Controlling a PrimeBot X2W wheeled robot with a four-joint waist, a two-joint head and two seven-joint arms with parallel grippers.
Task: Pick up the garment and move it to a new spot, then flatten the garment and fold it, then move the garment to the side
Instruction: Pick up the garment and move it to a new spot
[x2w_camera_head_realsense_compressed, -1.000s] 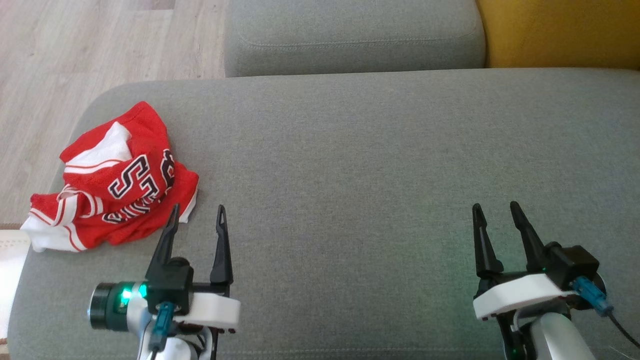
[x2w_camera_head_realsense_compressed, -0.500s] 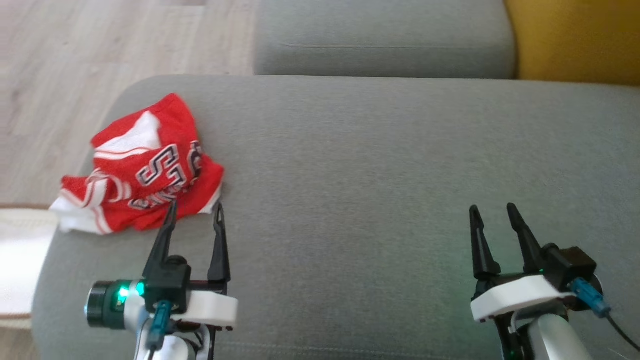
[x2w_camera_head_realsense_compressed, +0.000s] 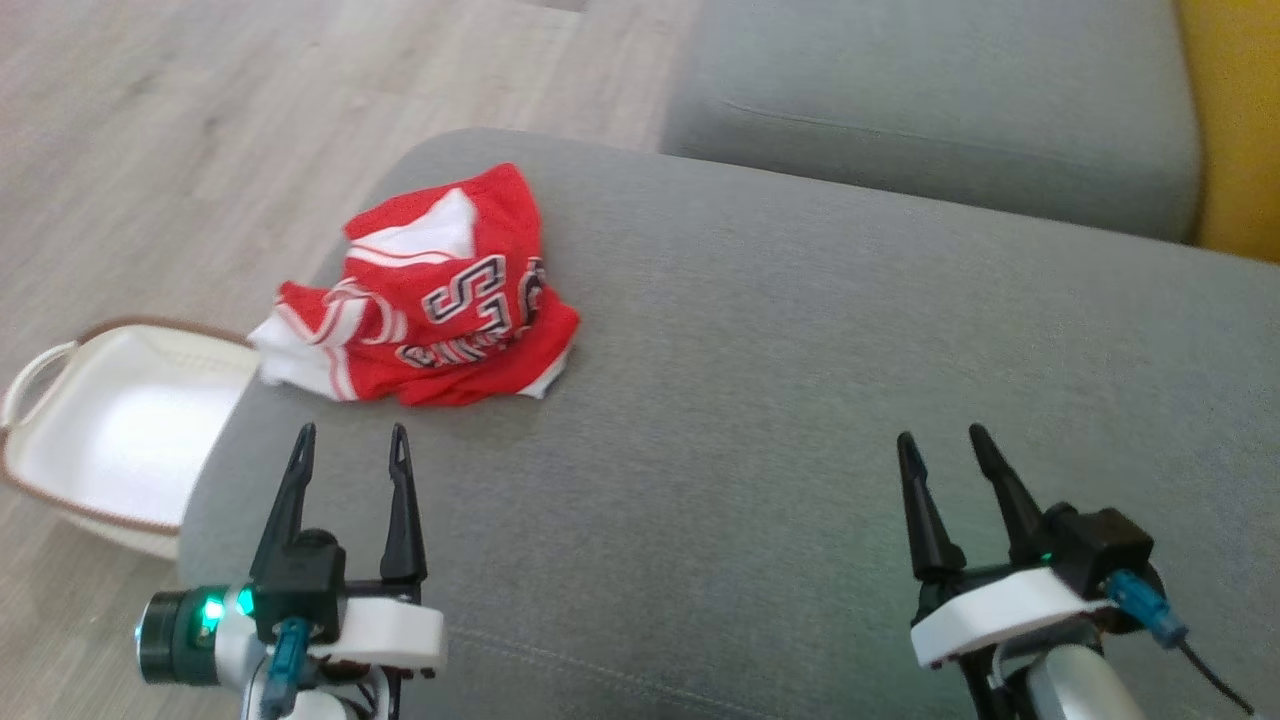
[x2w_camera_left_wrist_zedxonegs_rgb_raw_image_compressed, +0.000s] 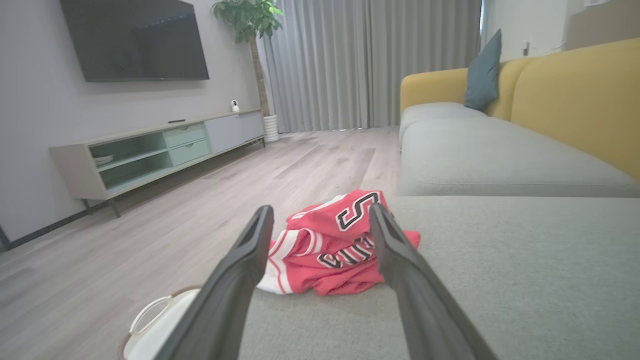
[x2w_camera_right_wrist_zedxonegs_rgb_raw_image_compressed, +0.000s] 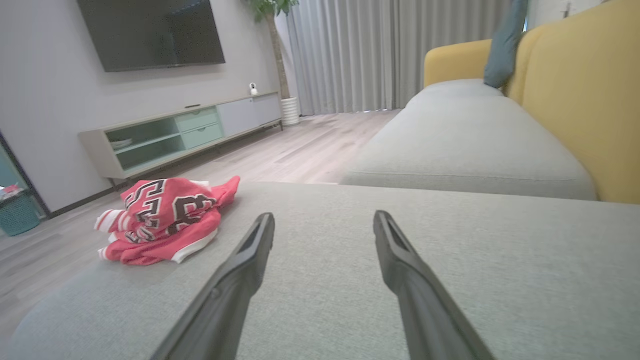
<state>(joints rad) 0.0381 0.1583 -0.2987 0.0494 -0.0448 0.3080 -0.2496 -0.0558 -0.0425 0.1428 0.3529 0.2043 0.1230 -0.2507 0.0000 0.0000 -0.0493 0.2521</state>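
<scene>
Count on inspection:

- One crumpled red-and-white jersey with black lettering (x2w_camera_head_realsense_compressed: 440, 300).
- Two grippers, the left gripper (x2w_camera_head_realsense_compressed: 351, 432) and the right gripper (x2w_camera_head_realsense_compressed: 939, 436). Each has two long dark fingers, four fingers in all.
- Two grey fabric seat cushions, the near cushion (x2w_camera_head_realsense_compressed: 800, 400) and the far cushion (x2w_camera_head_realsense_compressed: 930, 100).
- One white plastic basket with a brown rim (x2w_camera_head_realsense_compressed: 120, 440).
- One black wall-mounted television (x2w_camera_left_wrist_zedxonegs_rgb_raw_image_compressed: 135, 37).
- One low pale media cabinet (x2w_camera_left_wrist_zedxonegs_rgb_raw_image_compressed: 150, 150).
- One potted plant (x2w_camera_left_wrist_zedxonegs_rgb_raw_image_compressed: 247, 15).
- One teal throw pillow (x2w_camera_left_wrist_zedxonegs_rgb_raw_image_compressed: 482, 72).

Head view downward, wrist views low and level, all toward garment (x2w_camera_head_realsense_compressed: 440, 310)
</scene>
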